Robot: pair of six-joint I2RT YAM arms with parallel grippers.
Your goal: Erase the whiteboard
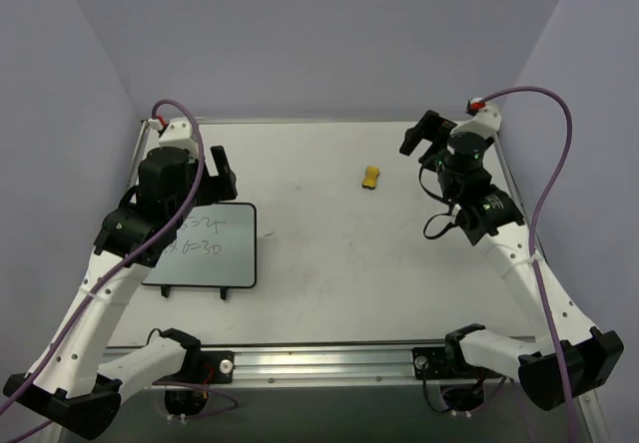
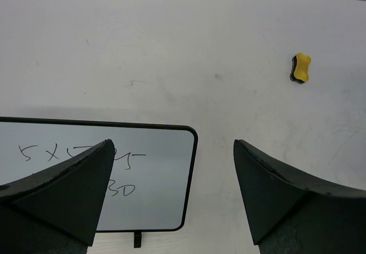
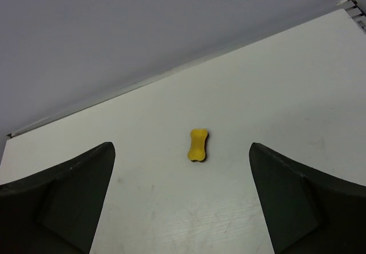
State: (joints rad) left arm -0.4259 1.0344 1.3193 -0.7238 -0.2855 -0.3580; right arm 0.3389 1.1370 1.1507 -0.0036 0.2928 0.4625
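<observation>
Yellow eraser: upper centre of worktop, apart from both claws.
Whiteboard: lower left, writing present.
Left claw: wide, empty.
Right claw: wide, empty.
Risk: unheld whiteboard may slide during wiping.

Overhead, the left arm covers the whiteboard's left side; at the wrist, the left pincer hides some handwriting.

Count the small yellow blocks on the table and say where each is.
1. The yellow block lies toward the table's far side, near its middle, apart from the whiteboard at near left. None appears hidden.
</observation>
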